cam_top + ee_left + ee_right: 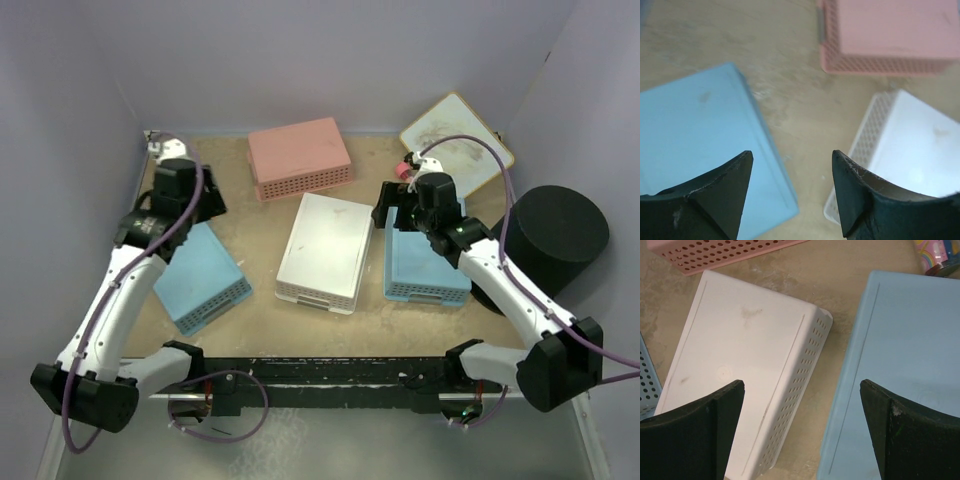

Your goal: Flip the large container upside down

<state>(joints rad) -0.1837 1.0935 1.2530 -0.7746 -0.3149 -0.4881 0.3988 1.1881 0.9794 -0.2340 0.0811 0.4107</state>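
While both arms reach out over the worktop, I see the large container at its right edge, well apart from either claw and partly hidden behind the right arm's forearm. A flat, matte black round face points up at the overhead camera, and I cannot tell whether that is its base or its mouth. The left claw is spread and holds nothing, hanging over the bare strip between the left blue basket and the white basket. The right claw is also spread wide and empty, above the gap between the white basket and the right blue basket. The pink basket lies farther back, and all four baskets lie with their solid bases up.
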